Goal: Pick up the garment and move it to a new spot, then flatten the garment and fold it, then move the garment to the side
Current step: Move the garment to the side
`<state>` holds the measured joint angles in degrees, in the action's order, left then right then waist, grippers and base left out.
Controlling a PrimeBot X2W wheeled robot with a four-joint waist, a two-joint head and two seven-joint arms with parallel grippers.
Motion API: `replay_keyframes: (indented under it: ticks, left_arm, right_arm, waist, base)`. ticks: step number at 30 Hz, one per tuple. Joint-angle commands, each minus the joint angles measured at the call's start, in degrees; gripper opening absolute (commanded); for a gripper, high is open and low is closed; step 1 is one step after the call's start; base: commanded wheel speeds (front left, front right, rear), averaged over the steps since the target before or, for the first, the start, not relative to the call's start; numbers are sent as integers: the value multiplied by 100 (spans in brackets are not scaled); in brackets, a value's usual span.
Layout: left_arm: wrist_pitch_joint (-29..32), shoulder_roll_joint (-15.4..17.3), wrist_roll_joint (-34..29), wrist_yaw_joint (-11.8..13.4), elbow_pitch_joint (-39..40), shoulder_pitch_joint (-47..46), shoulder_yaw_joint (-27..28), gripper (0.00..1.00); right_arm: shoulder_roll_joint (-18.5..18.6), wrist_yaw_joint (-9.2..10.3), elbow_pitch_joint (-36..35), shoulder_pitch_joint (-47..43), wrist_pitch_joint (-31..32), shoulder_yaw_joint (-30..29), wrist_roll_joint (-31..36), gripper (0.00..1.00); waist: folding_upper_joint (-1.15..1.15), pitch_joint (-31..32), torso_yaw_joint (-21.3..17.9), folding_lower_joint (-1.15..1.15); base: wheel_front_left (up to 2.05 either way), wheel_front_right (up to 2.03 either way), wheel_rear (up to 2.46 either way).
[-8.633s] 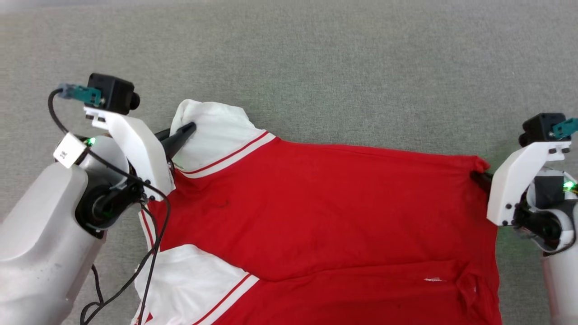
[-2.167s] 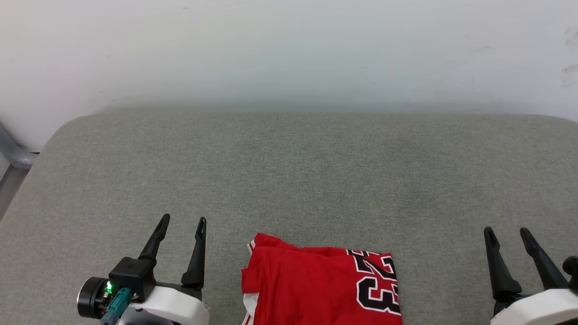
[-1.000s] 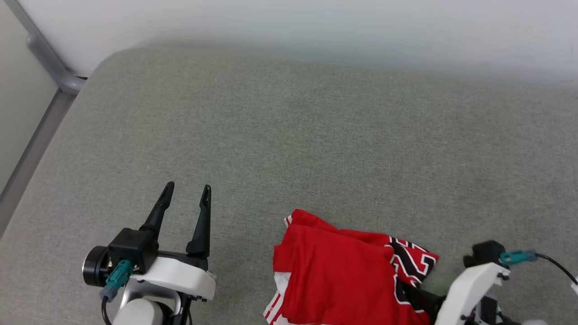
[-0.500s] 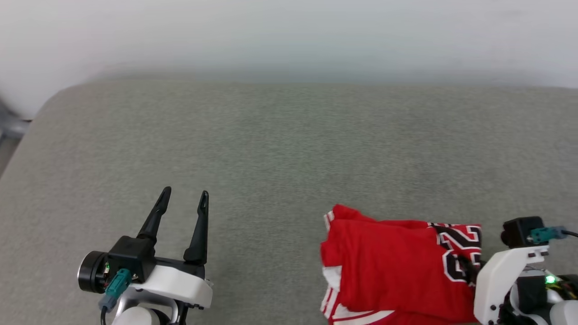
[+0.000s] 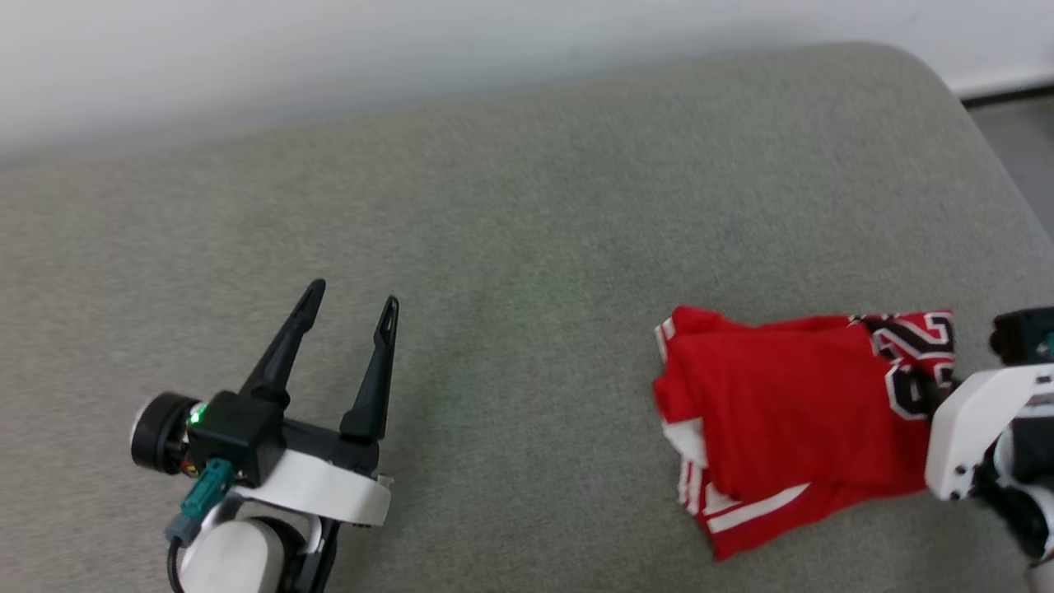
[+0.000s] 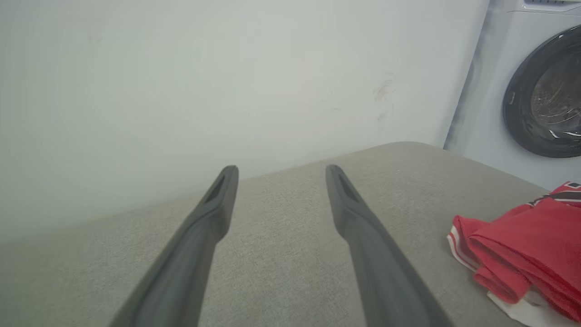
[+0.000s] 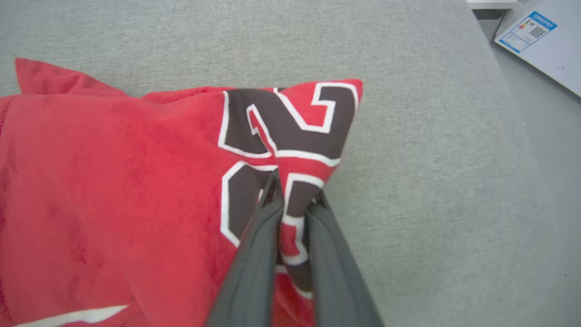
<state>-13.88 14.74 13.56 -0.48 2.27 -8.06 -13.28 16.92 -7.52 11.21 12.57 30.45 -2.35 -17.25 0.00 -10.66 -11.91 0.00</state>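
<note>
I am clamping my right gripper (image 7: 294, 188) on the folded bright red fabric T-shirt (image 5: 782, 387); my left gripper (image 5: 354, 298) is hovering spread, empty.

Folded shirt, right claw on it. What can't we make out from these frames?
- Head view: the right claw is hidden behind its white wrist mount, so its grip on the garment can't be seen there.
- Right wrist view: the printed number is creased by the pinch and its lower digit is unreadable. The label text is too small.
- Left wrist view: the garment and washing machine are cut off by the right edge.
</note>
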Motion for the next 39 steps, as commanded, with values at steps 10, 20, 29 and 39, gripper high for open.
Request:
replay_keyframes:
  ticks: [10,20,29,39]
  left_arm:
    - [286,345,-234,-179,623,-759,-85,100]
    - [366,470,-332,-274,891,-1291,-190,100]
    - [201,347,-251,-266,634,-1345,-293,100]
    - [-47,-7,-92,-112,105,-888,-409,100]
  right_arm:
    - [568,7,978,1513,-926,-1089,501,0]
    - [642,7,1745,2346,-1930,-1981,1147,1]
    - [395,8,2455,2519,-2559,-2657,1773,100]
    - [46,7,1772,1930,-3330,-2863,2127,100]
  waist:
    - [0,-1661,-675,0]
    - [0,-2415,-389,0]
    - [0,-2246,-135,0]
    - [0,-1255,247,0]
  base:
    - [0,0,0]
    - [0,0,0]
    - [0,0,0]
    - [0,0,0]
